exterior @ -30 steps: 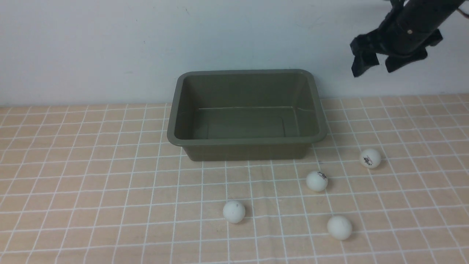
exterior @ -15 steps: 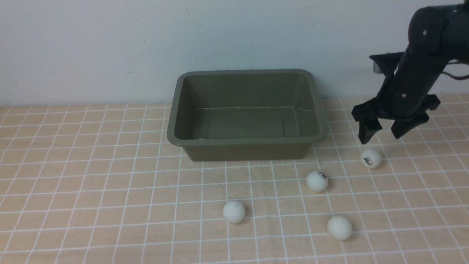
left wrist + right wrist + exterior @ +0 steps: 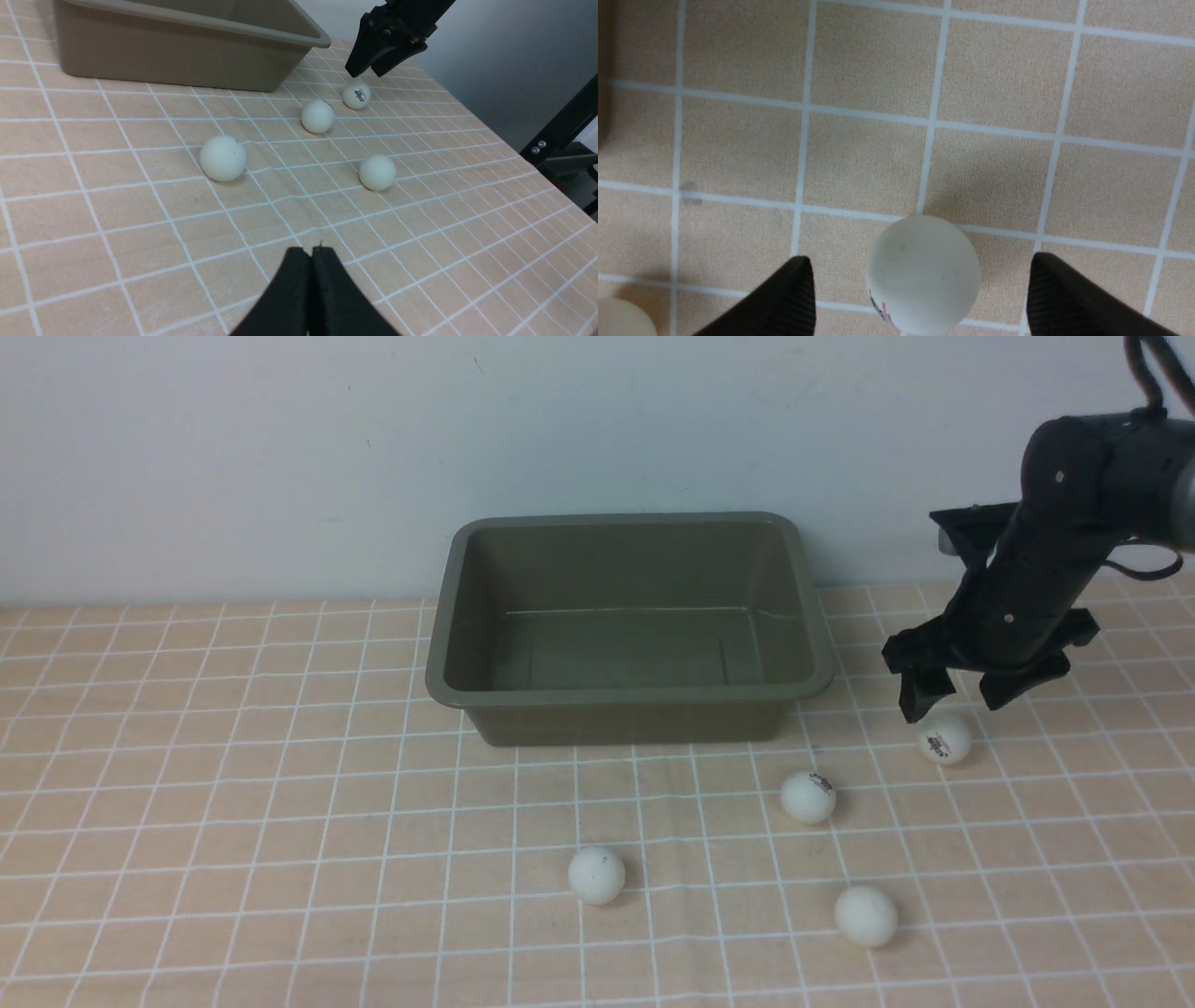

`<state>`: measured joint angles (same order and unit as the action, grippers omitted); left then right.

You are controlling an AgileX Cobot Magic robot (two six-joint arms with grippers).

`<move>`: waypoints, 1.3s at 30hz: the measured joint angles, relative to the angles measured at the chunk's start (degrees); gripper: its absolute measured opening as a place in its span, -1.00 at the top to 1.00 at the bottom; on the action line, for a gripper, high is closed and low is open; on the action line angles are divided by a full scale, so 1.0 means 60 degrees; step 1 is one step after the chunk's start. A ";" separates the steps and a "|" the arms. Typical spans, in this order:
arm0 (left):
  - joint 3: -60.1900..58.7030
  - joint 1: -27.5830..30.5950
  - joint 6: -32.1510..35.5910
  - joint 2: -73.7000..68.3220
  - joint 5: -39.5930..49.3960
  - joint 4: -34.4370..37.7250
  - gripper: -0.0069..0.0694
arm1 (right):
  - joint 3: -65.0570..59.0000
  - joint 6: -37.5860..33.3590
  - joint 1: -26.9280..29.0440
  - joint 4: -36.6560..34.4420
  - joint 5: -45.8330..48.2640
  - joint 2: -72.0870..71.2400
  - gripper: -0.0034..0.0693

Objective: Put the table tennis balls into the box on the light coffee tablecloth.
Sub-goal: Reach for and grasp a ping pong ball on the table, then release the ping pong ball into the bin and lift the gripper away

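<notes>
Several white table tennis balls lie on the light coffee tablecloth in front of the olive-green box. The rightmost ball bears a dark logo. The others lie at centre right, at the front middle and at the front right. My right gripper hangs open just above the logo ball. In the right wrist view that ball sits between the spread fingers, apart from both. My left gripper is shut and empty, low over the cloth, away from the balls.
The part of the box's floor that shows is bare. A pale wall rises right behind the box. The left wrist view shows the cloth's right edge and a dark stand beyond it.
My right gripper has come down from high near the wall to just over the logo ball, open all the while. The balls and the box have not moved.
</notes>
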<state>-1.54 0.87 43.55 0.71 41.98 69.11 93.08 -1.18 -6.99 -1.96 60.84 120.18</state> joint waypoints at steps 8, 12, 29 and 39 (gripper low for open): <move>0.0000 0.0000 0.0000 0.0000 0.0000 0.0000 1.00 | 0.0000 0.0001 0.0000 0.0024 -0.0086 0.0381 -0.61; 0.0000 0.0000 0.0000 0.0000 0.0000 0.0000 1.00 | 0.0000 0.0001 0.0000 0.0024 -0.0107 0.0652 -0.51; 0.0000 0.0000 0.0009 0.0000 0.0000 -0.0008 1.00 | 0.0000 0.0001 0.0000 0.0092 0.0707 0.0227 -0.09; 0.0000 0.0000 0.0019 0.0000 0.0000 -0.0008 1.00 | 0.1735 -0.0852 -0.0011 -0.2065 0.1487 -0.0413 -0.09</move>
<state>-1.54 0.87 43.66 0.71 41.98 69.06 103.49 -6.29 -7.06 -14.35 69.77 117.70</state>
